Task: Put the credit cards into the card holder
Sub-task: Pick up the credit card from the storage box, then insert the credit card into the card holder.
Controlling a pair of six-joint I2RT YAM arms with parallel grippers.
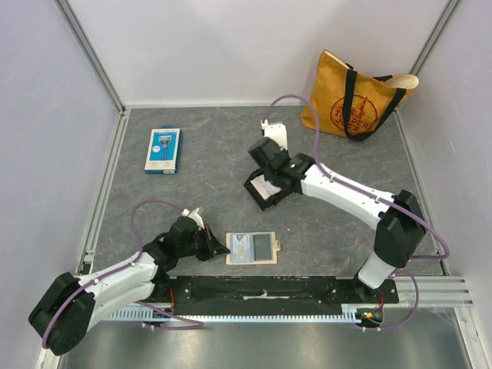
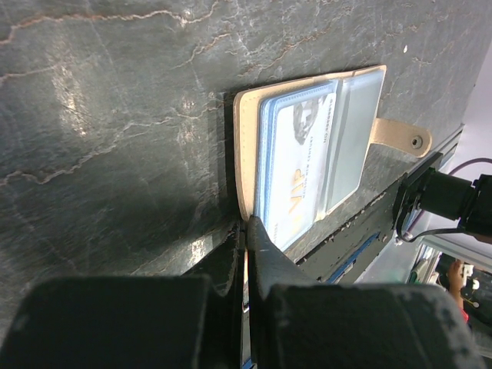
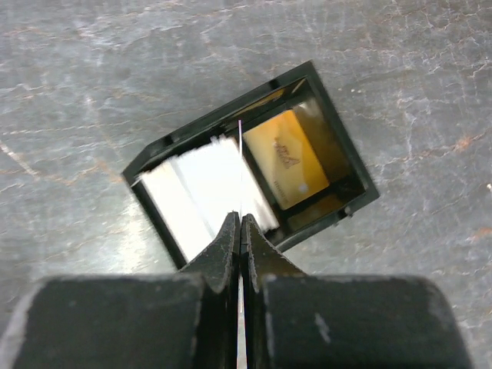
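The tan card holder [image 1: 252,248] lies open near the front edge, a grey-blue credit card [image 2: 296,169] in its slot and its tab [image 2: 400,134] pointing right. My left gripper [image 2: 247,223] is shut on the holder's [image 2: 244,146] near cover edge. Over the black tray [image 3: 219,123], my right gripper [image 3: 241,217] is shut on a thin white credit card [image 3: 241,154], seen edge-on. More white cards [image 3: 200,184] and a gold card [image 3: 288,157] lie inside the tray. From above, the right gripper [image 1: 269,187] hangs over the tray [image 1: 250,189] and the left gripper [image 1: 217,247] sits left of the holder.
A blue-and-white razor package [image 1: 163,150] lies at the back left. A yellow tote bag [image 1: 357,104] stands in the back right corner. White walls enclose the table on three sides, and a metal rail [image 1: 307,288] runs along the front.
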